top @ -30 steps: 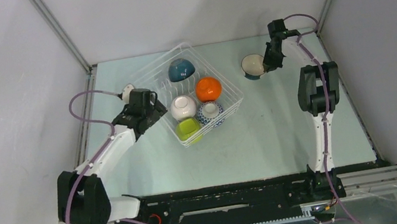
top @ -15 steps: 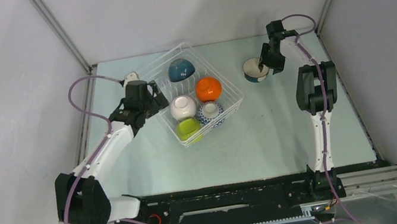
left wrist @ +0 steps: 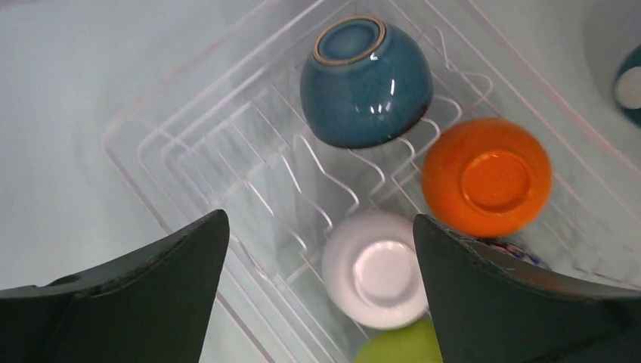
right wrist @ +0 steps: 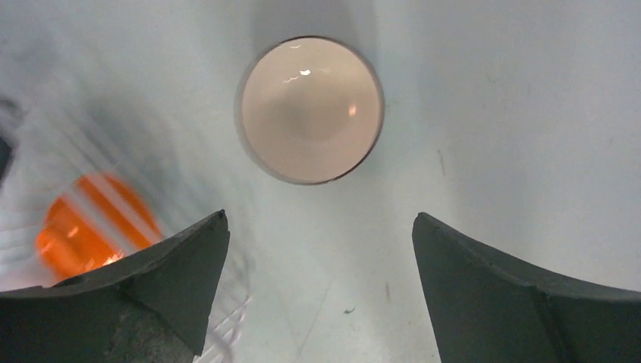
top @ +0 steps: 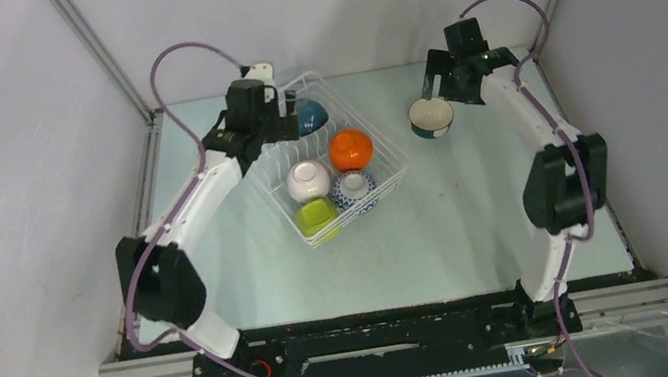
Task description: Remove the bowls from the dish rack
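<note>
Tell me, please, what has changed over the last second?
The right gripper let go of the bowl, which now sits upright on the table, and pulled back, open. The left gripper, open, swung from the left side of the rack to its far corner, near the blue bowl. The rack and its contents stayed put.

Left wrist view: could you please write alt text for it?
A white wire dish rack, seen from above between open fingers, holds a teal bowl, an orange bowl and a white bowl, all upside down, plus part of a lime green bowl.
</note>
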Available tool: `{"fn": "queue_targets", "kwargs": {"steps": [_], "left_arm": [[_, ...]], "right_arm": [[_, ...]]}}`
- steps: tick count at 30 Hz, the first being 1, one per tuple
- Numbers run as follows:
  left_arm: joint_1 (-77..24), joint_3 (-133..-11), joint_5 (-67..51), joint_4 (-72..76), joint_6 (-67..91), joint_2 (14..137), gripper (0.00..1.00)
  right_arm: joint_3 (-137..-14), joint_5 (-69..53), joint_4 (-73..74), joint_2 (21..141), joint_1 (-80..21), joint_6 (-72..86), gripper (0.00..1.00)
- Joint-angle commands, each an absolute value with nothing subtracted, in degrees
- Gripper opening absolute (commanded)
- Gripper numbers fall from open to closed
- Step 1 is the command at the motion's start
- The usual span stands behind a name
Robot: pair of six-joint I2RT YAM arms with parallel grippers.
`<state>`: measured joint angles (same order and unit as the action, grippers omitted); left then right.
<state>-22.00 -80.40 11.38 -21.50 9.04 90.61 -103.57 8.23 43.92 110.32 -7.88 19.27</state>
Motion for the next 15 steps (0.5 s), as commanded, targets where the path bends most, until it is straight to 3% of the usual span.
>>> {"fn": "queue_targets", "kwargs": {"steps": [1,6,15], "left_arm": [[-23.7,-90.0,15.6,-24.8,-7.2,97.7,1.0],[-26.2,-96.5,33.1,-23.2,-14.3,106.1,1.0],[-28.4,-103.9,25.4,-25.0,-29.5,111.3,1.0]], "right_arm": [[-93.3,7.6,34.1,97.4,-12.9,15.9,1.0],[-79.8,5.9,22.3,85.6,-19.5,15.1,1.0],[-68.0,11.1,15.1,75.3,-27.3,15.8,0.98]]}}
